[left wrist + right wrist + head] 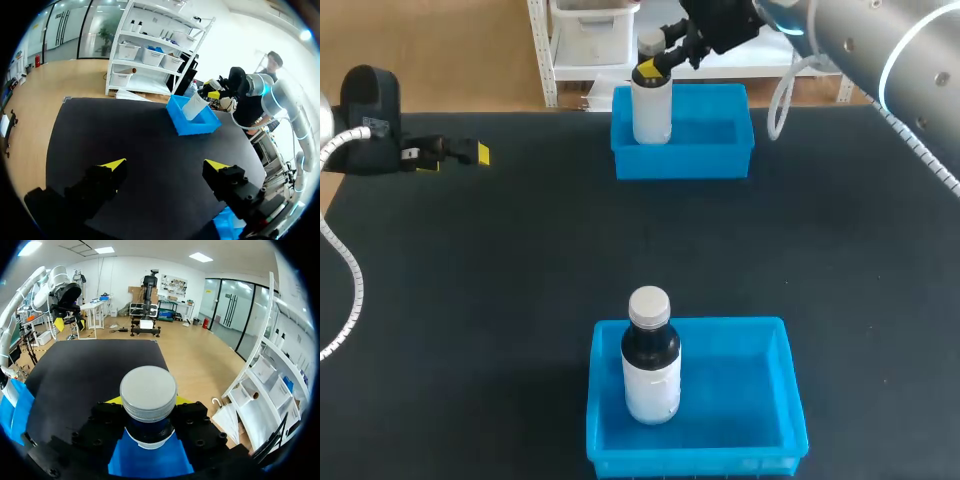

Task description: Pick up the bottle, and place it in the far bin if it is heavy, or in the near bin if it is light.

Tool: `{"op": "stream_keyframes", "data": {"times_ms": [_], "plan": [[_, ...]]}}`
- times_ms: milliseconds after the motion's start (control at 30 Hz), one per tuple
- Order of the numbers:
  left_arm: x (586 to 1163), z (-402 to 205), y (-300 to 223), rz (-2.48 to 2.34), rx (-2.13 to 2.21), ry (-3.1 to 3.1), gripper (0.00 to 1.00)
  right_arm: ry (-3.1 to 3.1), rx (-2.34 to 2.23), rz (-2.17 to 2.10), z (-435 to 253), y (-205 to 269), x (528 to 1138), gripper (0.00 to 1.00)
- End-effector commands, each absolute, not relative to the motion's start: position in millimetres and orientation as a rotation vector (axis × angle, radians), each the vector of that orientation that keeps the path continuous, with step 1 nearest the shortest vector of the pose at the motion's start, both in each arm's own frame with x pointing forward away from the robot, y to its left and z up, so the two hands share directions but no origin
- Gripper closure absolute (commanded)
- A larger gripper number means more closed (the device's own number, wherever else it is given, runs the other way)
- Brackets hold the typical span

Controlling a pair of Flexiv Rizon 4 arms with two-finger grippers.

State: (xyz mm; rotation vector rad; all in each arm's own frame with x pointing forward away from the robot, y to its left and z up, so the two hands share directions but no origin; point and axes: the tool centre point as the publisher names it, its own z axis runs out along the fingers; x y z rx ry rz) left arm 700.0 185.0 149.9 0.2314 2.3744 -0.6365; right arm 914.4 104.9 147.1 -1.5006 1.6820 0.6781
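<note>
A bottle (pixel 651 105) with a white label and grey cap stands upright in the left part of the far blue bin (pixel 720 150). My right gripper (pixel 650 70) is shut on its neck just below the cap, coming in from the upper right. In the right wrist view the cap (pixel 148 390) sits between the two fingers of the right gripper (pixel 148 407), with the far bin (pixel 150 462) under it. In the left wrist view the bottle (pixel 194 106) shows in the far bin (pixel 200 127). My left gripper (pixel 470 153) (pixel 165 167) stands open at the table's left, holding nothing.
A second bottle (pixel 650 360), dark with a white label and grey cap, stands upright in the near blue bin (pixel 760 400) at the front of the table. The black tabletop (pixel 520 260) stretches between the two bins.
</note>
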Motion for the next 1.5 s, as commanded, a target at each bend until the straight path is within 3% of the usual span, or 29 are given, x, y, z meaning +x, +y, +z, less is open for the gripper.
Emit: {"op": "stream_keyframes", "data": {"times_ms": [33, 533, 700, 733, 767, 1133, 1500], "plan": [[700, 150, 185, -0.636, 0.231, 2.374, 0.0, 1.626, -1.747, 1.037, 144, 111, 929, 1.0], [700, 150, 185, -0.636, 0.231, 2.374, 0.0, 1.697, -1.724, 1.053, 125, 111, 935, 0.97], [700, 150, 185, -0.636, 0.231, 2.374, 0.0, 1.715, -1.717, 1.054, 122, 110, 938, 0.55], [700, 150, 185, -0.636, 0.231, 2.374, 0.0, 1.721, -1.717, 1.053, 122, 110, 938, 0.32], [700, 150, 185, -0.636, 0.231, 2.374, 0.0, 1.728, -1.715, 1.051, 122, 109, 939, 0.0], [700, 150, 185, -0.636, 0.231, 2.374, 0.0, 1.811, -1.659, 0.991, 125, 87, 942, 0.0], [700, 150, 185, -0.636, 0.231, 2.374, 0.0, 1.947, -1.452, 0.873, 154, 13, 924, 0.0]]}}
